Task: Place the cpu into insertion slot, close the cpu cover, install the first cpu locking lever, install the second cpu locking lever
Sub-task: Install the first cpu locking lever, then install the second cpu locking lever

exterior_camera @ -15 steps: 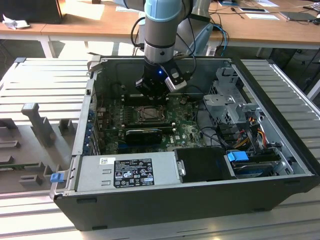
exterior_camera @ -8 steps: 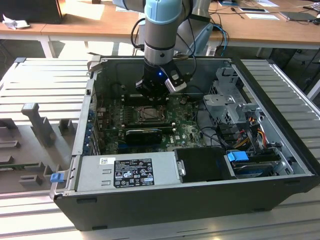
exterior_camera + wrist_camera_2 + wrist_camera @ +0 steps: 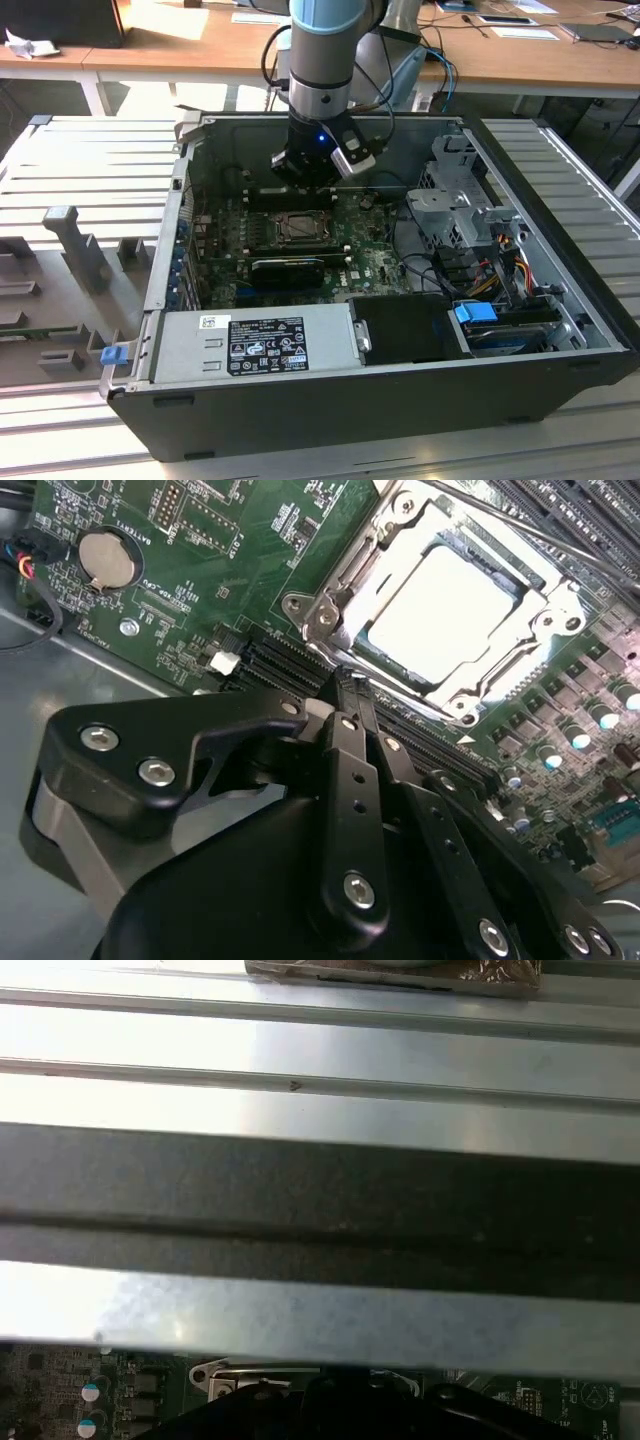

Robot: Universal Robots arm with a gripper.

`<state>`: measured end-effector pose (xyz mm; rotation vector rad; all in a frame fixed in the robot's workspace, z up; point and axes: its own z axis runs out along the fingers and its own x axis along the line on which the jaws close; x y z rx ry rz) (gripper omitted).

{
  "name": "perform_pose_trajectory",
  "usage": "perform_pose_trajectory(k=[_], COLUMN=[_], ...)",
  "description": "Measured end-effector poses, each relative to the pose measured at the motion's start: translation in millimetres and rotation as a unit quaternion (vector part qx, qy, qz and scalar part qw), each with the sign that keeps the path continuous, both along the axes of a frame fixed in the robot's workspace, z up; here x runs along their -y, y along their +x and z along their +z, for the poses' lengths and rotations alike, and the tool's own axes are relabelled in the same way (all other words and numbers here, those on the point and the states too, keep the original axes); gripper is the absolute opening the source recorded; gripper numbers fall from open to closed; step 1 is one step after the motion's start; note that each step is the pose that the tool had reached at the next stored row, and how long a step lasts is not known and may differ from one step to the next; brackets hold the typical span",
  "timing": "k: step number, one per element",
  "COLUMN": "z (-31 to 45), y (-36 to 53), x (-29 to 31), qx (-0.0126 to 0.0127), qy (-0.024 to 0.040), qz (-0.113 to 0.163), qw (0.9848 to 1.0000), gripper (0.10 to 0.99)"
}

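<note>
we see the open computer case (image 3: 400, 350) on the ribbed counter (image 3: 80, 160), our claw (image 3: 312, 165) hanging just above the motherboard (image 3: 130, 610). in the second wrist view its fingers (image 3: 352, 742) meet, gripping nothing. the cpu cover (image 3: 345, 575) lies closed around the cpu (image 3: 445, 605) in the insertion slot (image 3: 299, 230). we judge that chip light, stiff and fragile, best held by its edges. the exterior view hides this detail.

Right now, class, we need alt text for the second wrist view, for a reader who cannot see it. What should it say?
A silver-grey chip sits in its socket under a metal frame on a green circuit board. The black gripper, jaws together and holding nothing, fills the foreground beside the socket's corner.
</note>
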<state>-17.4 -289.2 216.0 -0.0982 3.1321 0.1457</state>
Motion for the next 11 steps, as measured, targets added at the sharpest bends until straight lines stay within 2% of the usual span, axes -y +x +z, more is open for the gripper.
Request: perform_pose_trajectory(k=[11], z=[-0.1], y=[0.0], x=[4.8], qx=[0.0000], qy=[0.0000], qz=[0.000], qw=[1.0000], gripper=[0.106])
